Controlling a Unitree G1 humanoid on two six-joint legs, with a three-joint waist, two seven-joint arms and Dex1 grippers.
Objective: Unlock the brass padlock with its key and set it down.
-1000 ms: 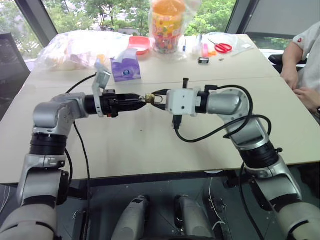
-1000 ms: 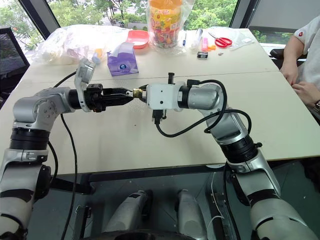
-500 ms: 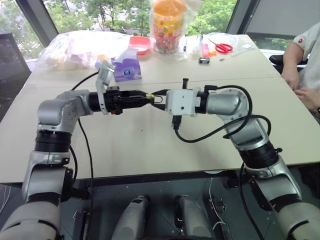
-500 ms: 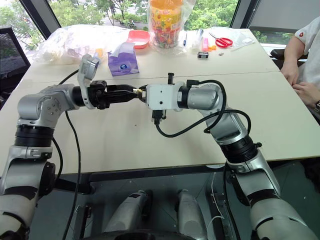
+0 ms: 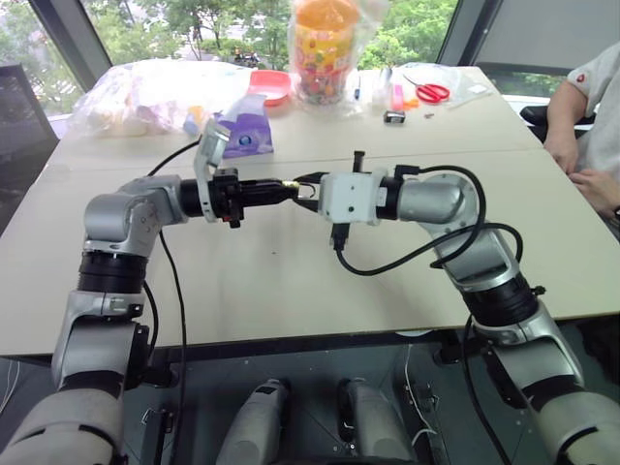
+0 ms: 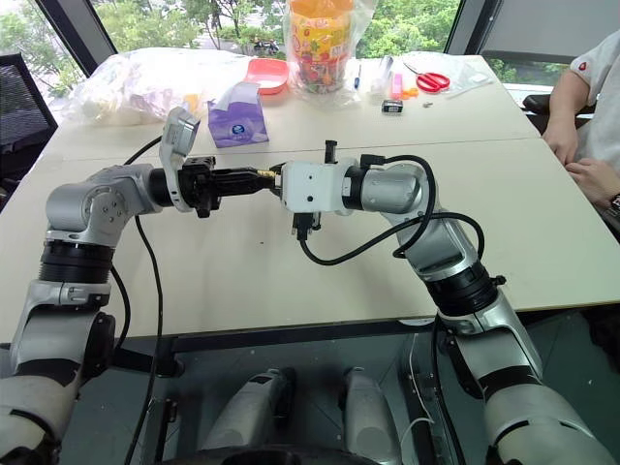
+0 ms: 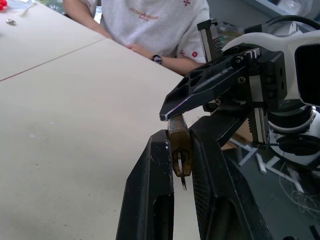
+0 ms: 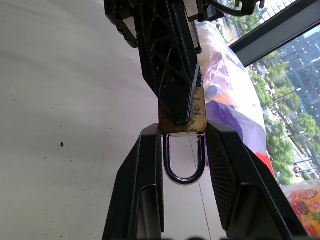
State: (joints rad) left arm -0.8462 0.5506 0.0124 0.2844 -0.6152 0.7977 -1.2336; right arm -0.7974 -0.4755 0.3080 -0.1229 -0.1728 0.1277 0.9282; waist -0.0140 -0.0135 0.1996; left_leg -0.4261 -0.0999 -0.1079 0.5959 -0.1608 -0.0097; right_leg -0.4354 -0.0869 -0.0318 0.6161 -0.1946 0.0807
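My right hand [image 8: 182,145] is clamped on the brass padlock [image 8: 183,118], its silvery shackle looping between the ribbed black fingers. My left hand [image 7: 181,150] pinches the padlock's yellow, scuffed body from the opposite side. Both meet in mid-air above the matte beige desk [image 5: 291,281], windows beyond.

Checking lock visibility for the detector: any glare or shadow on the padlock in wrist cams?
Right wrist view: brass padlock evenly lit, glint on its shackle, bright window behind. Left wrist view: it sits shaded between fingers of the left gripper, no glare.
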